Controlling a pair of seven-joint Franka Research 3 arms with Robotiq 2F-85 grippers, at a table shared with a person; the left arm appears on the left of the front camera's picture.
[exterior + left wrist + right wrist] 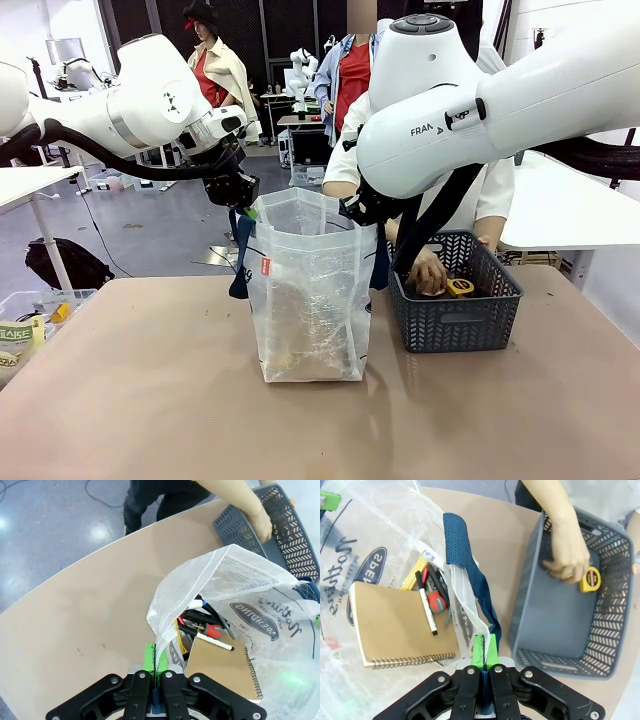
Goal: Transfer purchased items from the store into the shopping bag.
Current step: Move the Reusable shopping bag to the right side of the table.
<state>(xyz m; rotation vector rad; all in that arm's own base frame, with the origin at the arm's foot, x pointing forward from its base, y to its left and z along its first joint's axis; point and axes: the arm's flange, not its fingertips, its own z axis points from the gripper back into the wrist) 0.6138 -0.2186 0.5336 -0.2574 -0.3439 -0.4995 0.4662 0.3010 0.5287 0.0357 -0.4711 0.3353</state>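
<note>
The left fingers (pixel 149 663) are pressed together on a fold of the rim of the shopping bag (pixel 235 585), with the thin plastic pinched between the green pads. The right fingers (pixel 479 652) are likewise closed tight on the opposite rim, just beside a navy strap handle (pixel 470 575). Between the two grips the bag's mouth is held wide. (The front view shows the bag upright near the middle of the counter (pixel 150 400), with a small red label (pixel 266 266) on the side facing the camera and a second navy handle (pixel 240 262) hanging down its left edge.)

At the bottom of the bag lies a brown spiral notebook (pixel 400 625) with a black marker (pixel 426 602) across it. A red-handled tool (pixel 436 599) lies just beside them. Dark printed lettering shows through the crinkly plastic.

Just beside the bag, on the robot's right, a dark grey lattice basket (pixel 555 625) stands on the counter. The person's hand (pixel 567 555) is down inside it, fingertips next to a yellow tape measure (pixel 590 578) on the basket floor. The person stands at the far edge of the counter, behind the basket.
</note>
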